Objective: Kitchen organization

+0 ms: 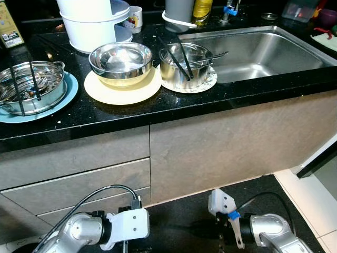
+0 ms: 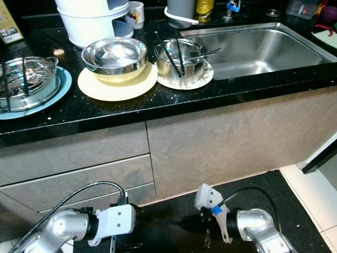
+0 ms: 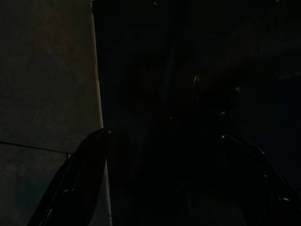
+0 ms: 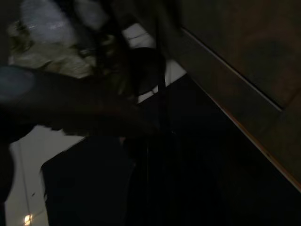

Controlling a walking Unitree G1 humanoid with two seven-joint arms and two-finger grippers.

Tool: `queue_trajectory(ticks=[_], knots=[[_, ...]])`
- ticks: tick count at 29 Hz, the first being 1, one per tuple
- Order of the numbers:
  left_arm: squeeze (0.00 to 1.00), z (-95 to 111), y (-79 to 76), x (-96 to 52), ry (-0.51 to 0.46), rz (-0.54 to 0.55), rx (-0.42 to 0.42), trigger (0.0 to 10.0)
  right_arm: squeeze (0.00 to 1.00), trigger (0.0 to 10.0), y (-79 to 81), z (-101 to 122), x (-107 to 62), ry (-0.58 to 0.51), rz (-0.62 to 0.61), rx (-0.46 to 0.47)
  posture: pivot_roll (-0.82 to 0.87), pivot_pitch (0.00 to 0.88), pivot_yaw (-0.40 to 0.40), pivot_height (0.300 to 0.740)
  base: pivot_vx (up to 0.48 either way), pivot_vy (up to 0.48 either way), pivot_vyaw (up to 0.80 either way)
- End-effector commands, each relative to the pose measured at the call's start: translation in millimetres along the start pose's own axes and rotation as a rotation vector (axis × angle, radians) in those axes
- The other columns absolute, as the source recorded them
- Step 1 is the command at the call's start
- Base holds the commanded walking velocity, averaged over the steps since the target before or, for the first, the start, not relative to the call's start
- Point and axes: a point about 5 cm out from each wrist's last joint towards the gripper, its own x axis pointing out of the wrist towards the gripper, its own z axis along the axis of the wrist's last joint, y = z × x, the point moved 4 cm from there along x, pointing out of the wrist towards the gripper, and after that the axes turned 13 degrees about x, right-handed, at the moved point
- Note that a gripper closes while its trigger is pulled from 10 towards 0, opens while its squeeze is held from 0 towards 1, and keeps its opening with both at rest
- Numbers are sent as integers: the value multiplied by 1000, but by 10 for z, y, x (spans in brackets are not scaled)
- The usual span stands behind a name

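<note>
From what I could see, the kitchen organization was hardly begun, and both my arms hung low in front of the cabinet. My left end effector (image 3: pixel 164 155) was wide, with its two black fingers far apart and nothing between them, pointing down at the dark floor beside the cabinet front. My right end effector (image 4: pixel 150 155) hung near the floor too, but its wrist view was so dark and blurred that I could not tell if it was open or closed. All the dishes were on the black counter (image 1: pixel 221 103), well above my arms. On the left stood a steel pot (image 1: pixel 32 87) on a blue plate (image 1: pixel 68 97), with chopsticks (image 1: pixel 16 89) laid across it. In the middle was a steel bowl (image 1: pixel 121 60) on a pale yellow plate (image 1: pixel 122 90). Just beside it, a smaller steel bowl (image 1: pixel 185 66) sat on a patterned plate (image 1: pixel 208 81), holding chopsticks and a spoon. The sink (image 1: pixel 258 50) to the right looked empty, so I judged that sorting these dishes was all left to do. Behind them stood a big white pot (image 1: pixel 92 23), a small mug (image 1: pixel 135 18) and a bottle (image 1: pixel 202 10), which could stand in the way of a reach toward the back.
</note>
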Motion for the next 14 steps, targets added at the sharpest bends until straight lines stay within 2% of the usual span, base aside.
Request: queue_trajectory(ticks=[1,6,14], knots=[[0,-74,-117,-11,25,-63,13,10000,0,0,67,-14,-9,10,35,-11,-81,257,-2,740,0,0,0],[0,-124,-83,-32,43,-77,39,10000,0,0,111,85,-64,8,62,-47,-83,258,-1,740,0,0,0],[0,-180,-172,-24,47,-134,24,10000,0,0,219,273,-17,-35,116,-63,-81,260,4,740,0,0,0]])
